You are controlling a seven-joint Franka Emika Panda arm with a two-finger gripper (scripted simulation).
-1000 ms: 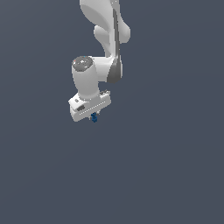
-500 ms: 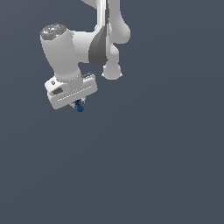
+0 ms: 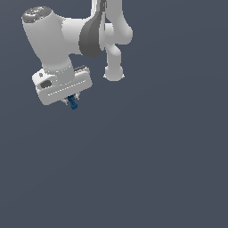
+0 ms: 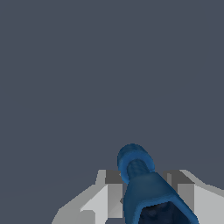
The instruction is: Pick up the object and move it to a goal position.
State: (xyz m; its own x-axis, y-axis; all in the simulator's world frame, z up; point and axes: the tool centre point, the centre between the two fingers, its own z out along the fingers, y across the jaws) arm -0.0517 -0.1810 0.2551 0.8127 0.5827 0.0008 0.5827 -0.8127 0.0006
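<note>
- We have the gripper (image 3: pixel 72 102) clamped on the object (image 3: pixel 73 105); the small dark-blue piece pokes out just below the white hand.
- Wrist view confirms it: the object (image 4: pixel 144 188) sits between the two grey fingers (image 4: pixel 107 194), which close in on its sides.
- Change over the last second: relative to the arm's elbow joint (image 3: pixel 113 71), the hand has swung out toward the exterior view's left and now reads larger. The object rode along with it, no slip visible.
- So we judge the pick done and transport underway.
- No goal marker shows in either view, so remaining travel probably can't be judged from here.
</note>
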